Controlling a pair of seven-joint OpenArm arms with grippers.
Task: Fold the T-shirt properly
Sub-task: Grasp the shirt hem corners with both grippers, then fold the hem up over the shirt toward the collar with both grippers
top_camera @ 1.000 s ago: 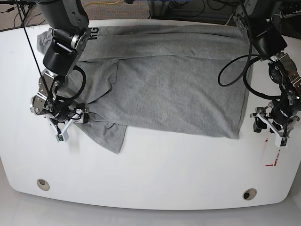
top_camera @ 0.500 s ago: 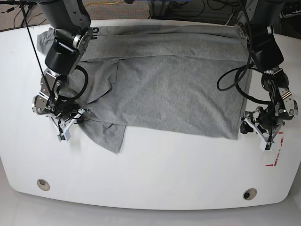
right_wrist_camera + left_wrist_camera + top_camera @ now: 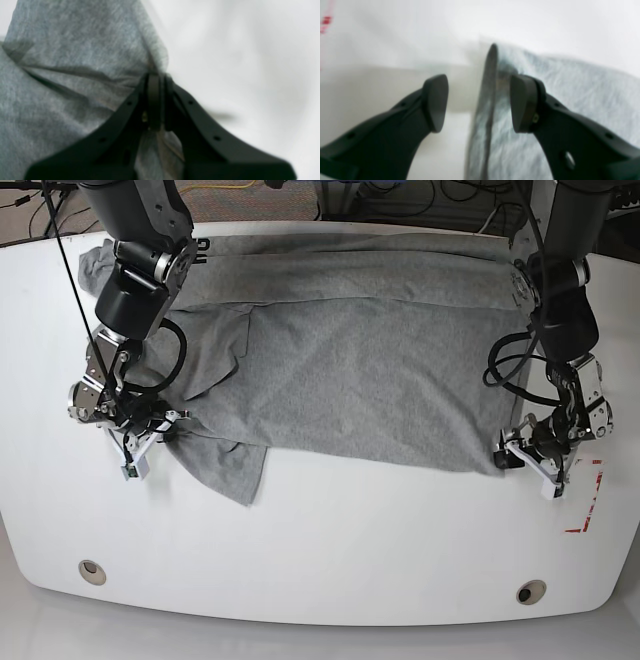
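Observation:
The heather-grey T-shirt point(image 3: 350, 370) lies spread across the white table point(image 3: 330, 550), with small dark letters point(image 3: 200, 248) at its far left. My right gripper point(image 3: 168, 432) is on the left side of the base view, shut on a pinch of fabric at the sleeve's edge. The right wrist view shows this gripper point(image 3: 155, 80) closed on a raised fold of the T-shirt point(image 3: 62, 75). My left gripper point(image 3: 508, 460) is at the T-shirt's near right corner. In the left wrist view this gripper point(image 3: 478, 100) is open, and the T-shirt's point(image 3: 570, 87) edge stands between its fingers.
Red tape marks point(image 3: 587, 498) lie on the table just right of the left gripper. Two round holes point(image 3: 91, 570) point(image 3: 530, 591) sit near the table's front edge. Cables hang from both arms and run behind the table's far edge.
My right gripper has shut on the fabric at the sleeve. My left arm has moved leftward from near the red marks to the T-shirt's near right corner, still open.

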